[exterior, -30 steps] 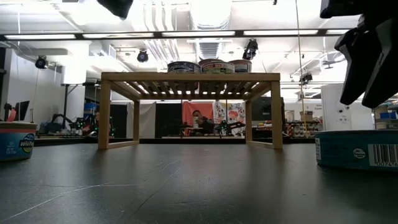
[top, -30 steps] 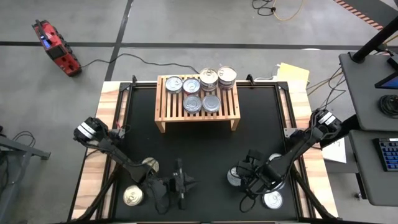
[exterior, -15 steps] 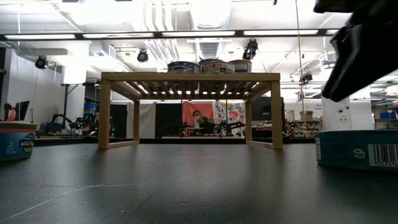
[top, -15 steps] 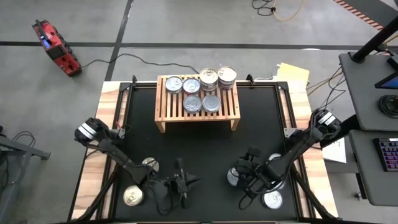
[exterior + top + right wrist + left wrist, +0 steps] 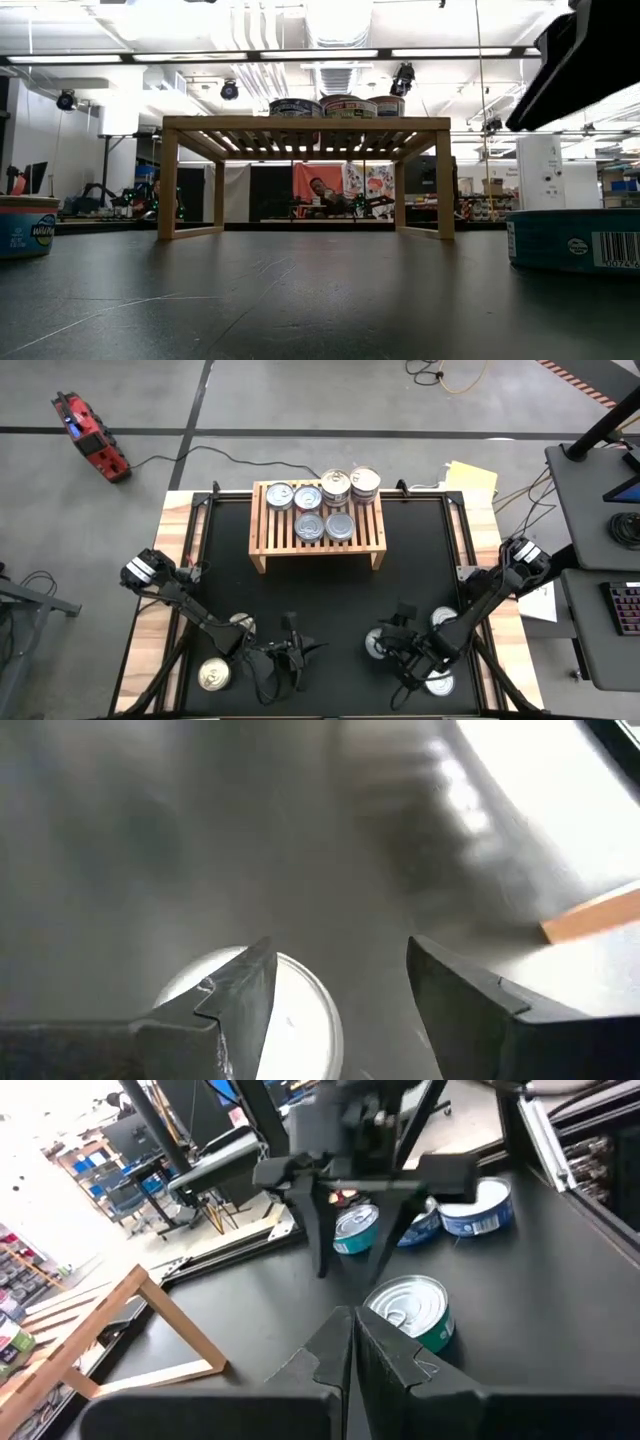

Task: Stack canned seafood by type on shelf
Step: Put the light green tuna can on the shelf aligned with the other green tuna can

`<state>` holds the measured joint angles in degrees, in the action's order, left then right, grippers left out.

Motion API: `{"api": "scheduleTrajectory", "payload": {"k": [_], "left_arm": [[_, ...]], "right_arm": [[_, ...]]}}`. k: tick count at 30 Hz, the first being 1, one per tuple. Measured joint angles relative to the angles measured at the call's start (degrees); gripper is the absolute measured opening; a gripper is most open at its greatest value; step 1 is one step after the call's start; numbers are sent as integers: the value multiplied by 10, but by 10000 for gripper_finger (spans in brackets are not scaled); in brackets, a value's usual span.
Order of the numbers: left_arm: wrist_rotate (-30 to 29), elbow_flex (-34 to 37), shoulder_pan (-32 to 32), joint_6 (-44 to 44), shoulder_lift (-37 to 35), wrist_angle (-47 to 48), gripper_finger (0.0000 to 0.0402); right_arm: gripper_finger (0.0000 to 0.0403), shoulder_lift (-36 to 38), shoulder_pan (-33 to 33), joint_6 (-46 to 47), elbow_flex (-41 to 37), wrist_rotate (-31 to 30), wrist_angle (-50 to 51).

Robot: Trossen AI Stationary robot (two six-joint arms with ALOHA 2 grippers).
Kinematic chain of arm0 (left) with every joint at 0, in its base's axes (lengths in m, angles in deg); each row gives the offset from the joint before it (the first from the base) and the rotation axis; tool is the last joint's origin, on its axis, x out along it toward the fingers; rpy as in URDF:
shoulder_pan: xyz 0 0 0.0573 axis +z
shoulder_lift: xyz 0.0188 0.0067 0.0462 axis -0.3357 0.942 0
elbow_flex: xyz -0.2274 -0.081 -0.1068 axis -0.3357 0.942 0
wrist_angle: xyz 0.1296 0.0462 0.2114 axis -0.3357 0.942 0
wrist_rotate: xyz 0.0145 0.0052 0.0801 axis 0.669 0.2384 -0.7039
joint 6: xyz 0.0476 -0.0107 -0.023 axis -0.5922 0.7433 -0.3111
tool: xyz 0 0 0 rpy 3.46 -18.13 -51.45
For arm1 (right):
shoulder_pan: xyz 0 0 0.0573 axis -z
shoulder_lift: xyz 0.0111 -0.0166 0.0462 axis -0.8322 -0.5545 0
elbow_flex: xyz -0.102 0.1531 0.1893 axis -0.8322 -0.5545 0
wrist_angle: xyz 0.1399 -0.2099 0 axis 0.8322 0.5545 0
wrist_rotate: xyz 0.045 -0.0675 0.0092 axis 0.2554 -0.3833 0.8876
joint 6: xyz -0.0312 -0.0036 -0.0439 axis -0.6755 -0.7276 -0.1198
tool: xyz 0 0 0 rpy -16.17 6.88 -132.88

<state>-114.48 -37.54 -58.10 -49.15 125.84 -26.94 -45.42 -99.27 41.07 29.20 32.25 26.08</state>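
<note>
Table [image 5: 420, 560] comes first, a black mat with work left on it. The shelf [image 5: 262, 530] stands at its far edge, one light-wood rack, and its slatted top is partly filled.

Two arms reach in from the left and right sides. The left gripper [image 5: 350, 1320] hangs low over the near middle of the mat with its jaws pressed together and nothing between them. It appears to be waiting. The right gripper [image 5: 340, 955] hovers to the right of centre with its jaws apart, a silver-lidded tin [image 5: 300, 1010] directly below them and not yet gripped.

Six lids show among the tins on the shelf [image 5: 308, 525], four along the back and two in front. The two back-right lids sit higher, but whether these are stacks or taller tins I cannot tell.

Six loose tins lie on the mat. Two are near the left arm [image 5: 212, 676]. Four are near the right arm [image 5: 445, 618], and the one under the open jaws is among them.

By this count the job looks roughly half done. Six tins are still to be carried over and matched by type, and the one beneath the right gripper is probably next.
</note>
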Motion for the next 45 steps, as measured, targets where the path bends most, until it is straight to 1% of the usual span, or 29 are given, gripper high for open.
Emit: {"api": "scheduleTrajectory", "payload": {"k": [2,6,9,10,12,16,20,23,30,34,40,45], "left_arm": [[1,0,2,2,0,5,1],[31,0,4,10,1,23,1],[70,0,4,30,1,39,1],[81,0,4,38,1,46,1],[94,0,4,59,1,68,1],[95,0,4,102,1,103,1],[94,0,5,126,1,123,1],[76,0,5,129,1,131,1],[62,0,9,130,1,137,1],[60,0,10,143,1,143,1],[60,0,10,158,1,147,1],[60,4,10,186,1,148,1]], "right_arm": [[203,0,-7,6,0,10,-13],[168,0,-17,32,0,63,-14],[128,0,-18,51,-6,98,-14],[112,-1,-21,57,-9,101,-14],[80,-1,-27,60,-19,101,-13],[20,-1,-30,73,-45,101,-20],[14,-1,-29,83,-76,109,-60],[10,-1,-29,73,-93,113,-86],[9,-1,-10,21,-127,110,-176],[9,-6,3,-18,-128,113,-207],[9,-19,29,-91,-129,120,-282],[9,-17,43,-114,-129,105,-289]]}}
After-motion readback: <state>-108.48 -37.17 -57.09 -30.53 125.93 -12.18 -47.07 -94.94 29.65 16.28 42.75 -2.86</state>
